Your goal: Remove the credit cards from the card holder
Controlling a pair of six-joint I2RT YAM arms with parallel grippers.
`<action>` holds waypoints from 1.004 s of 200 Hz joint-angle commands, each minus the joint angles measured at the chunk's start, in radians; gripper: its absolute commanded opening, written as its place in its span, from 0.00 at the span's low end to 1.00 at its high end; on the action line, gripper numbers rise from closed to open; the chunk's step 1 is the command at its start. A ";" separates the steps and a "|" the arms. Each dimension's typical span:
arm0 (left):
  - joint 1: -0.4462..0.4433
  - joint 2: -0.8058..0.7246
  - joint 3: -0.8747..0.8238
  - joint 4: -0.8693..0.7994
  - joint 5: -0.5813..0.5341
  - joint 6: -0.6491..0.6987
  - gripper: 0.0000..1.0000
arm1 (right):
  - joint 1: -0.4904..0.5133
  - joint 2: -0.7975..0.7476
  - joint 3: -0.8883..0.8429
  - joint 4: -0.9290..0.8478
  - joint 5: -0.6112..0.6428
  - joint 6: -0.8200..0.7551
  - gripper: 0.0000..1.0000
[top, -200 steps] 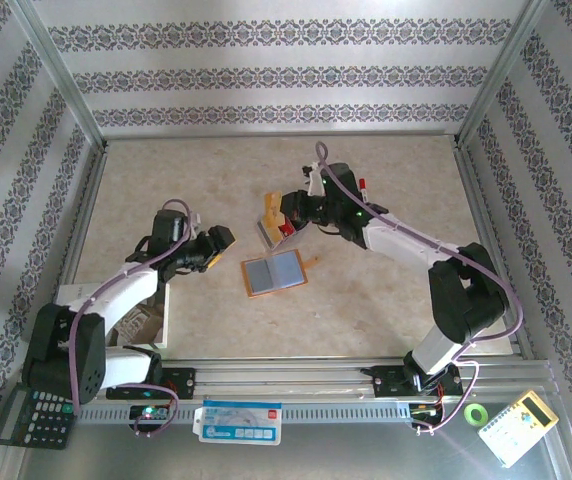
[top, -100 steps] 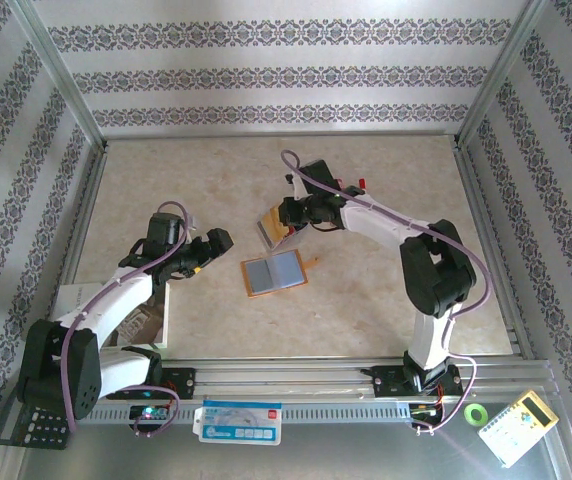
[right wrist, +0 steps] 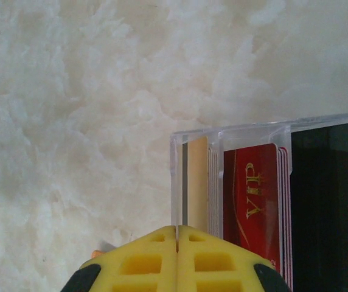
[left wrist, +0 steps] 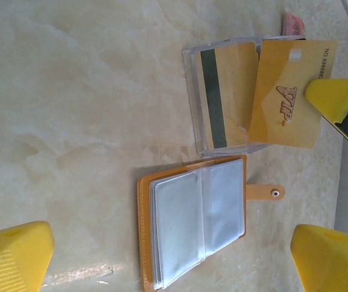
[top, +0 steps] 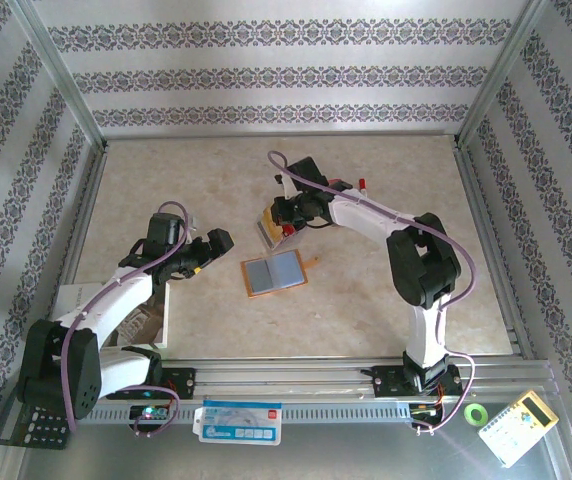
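Observation:
The orange card holder [top: 274,272] lies open in the middle of the table, its grey-blue pockets [left wrist: 195,222] facing up and its tab [left wrist: 265,193] pointing right. Just behind it stands a clear box [top: 272,228] with credit cards in it: a tan one [right wrist: 197,182], a red one [right wrist: 253,201] and black ones [right wrist: 329,207]. My right gripper [top: 286,222] hovers over this box, shut on a gold credit card [left wrist: 289,91] pinched at its edge. Left of the holder my left gripper [top: 216,245] is open and empty, its yellow fingers [left wrist: 13,258] spread wide.
A small red item [top: 363,185] lies behind the right arm. A white board [top: 156,315] sits under the left arm. Off the table's front edge are a dark calculator [top: 26,425], a yellow calculator [top: 521,425] and a green tape roll [top: 477,413].
My right arm has lowered the gold card toward the clear box. My left gripper has opened wide and drawn slightly back from the holder.

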 commanded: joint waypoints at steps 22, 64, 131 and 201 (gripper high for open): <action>0.014 0.005 0.007 -0.036 0.007 0.028 1.00 | 0.008 0.029 0.041 -0.054 0.047 -0.051 0.02; 0.015 0.010 0.012 -0.036 0.010 0.028 1.00 | 0.010 0.024 0.054 -0.079 0.063 -0.034 0.22; 0.014 0.027 0.015 -0.012 0.019 0.024 1.00 | 0.044 -0.255 -0.162 -0.074 0.212 0.074 0.44; 0.023 0.062 -0.001 0.033 0.012 0.006 1.00 | 0.252 -0.382 -0.382 -0.083 0.447 0.261 0.63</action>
